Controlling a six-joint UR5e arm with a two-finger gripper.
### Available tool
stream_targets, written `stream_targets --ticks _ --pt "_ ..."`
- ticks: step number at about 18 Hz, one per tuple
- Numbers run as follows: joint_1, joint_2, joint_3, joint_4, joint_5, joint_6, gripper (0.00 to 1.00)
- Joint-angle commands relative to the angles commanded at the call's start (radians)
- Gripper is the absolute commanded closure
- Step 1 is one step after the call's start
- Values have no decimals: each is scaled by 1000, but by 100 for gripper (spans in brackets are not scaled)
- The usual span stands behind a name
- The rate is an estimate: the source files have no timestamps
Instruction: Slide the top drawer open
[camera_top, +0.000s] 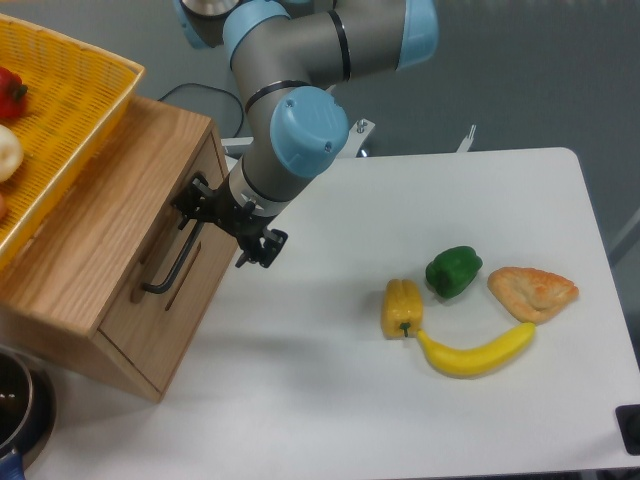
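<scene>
The top drawer (158, 232) is the upper light-oak front of the wooden cabinet at the left, and it looks shut flush with the cabinet. Its long black bar handle (172, 265) runs diagonally down the front. My gripper (226, 222) is open right at the handle's upper end. One finger (190, 199) is against the drawer front by the top of the bar. The other finger (262, 249) hangs over the white table, away from the front. Whether a finger touches the bar I cannot tell.
A yellow mesh basket (70, 110) with vegetables rests on the cabinet top. On the white table (330, 400) lie a yellow pepper (402, 306), green pepper (453, 271), banana (476, 352) and pastry (533, 291). A dark pot (15, 405) stands at the bottom left.
</scene>
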Motion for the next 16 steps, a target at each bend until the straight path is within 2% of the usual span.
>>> stream_targets --ticks 16 --pt "2 -11 0 31 3 2 0"
